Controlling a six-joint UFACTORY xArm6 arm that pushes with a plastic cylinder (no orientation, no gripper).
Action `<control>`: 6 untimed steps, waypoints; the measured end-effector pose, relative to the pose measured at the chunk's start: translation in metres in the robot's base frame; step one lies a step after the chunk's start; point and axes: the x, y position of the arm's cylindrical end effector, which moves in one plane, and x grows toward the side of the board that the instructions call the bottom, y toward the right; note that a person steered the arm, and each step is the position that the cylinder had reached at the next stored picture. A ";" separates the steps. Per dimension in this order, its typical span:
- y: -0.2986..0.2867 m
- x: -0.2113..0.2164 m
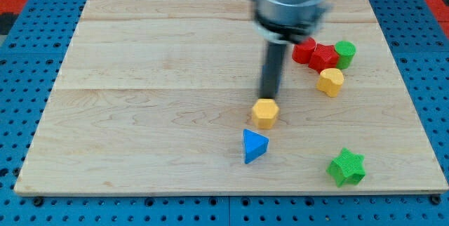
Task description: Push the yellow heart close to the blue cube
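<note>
Resting on the pale wooden board (140, 114), the yellow hexagonal block (265, 113) is getting my tip (267, 98), a bare rod with no jaws, against its top edge. Just below sits the blue triangular block (254, 145). The next nudge, seemingly, is heading downward. The heart is clearly showing, but the cube shape is not.

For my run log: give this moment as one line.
my tip: touching top edge of yellow block | blue block: just below it, apart | second yellow block: by red blocks, untouched
</note>
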 end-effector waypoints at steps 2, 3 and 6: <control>0.040 0.012; 0.075 0.036; 0.105 -0.016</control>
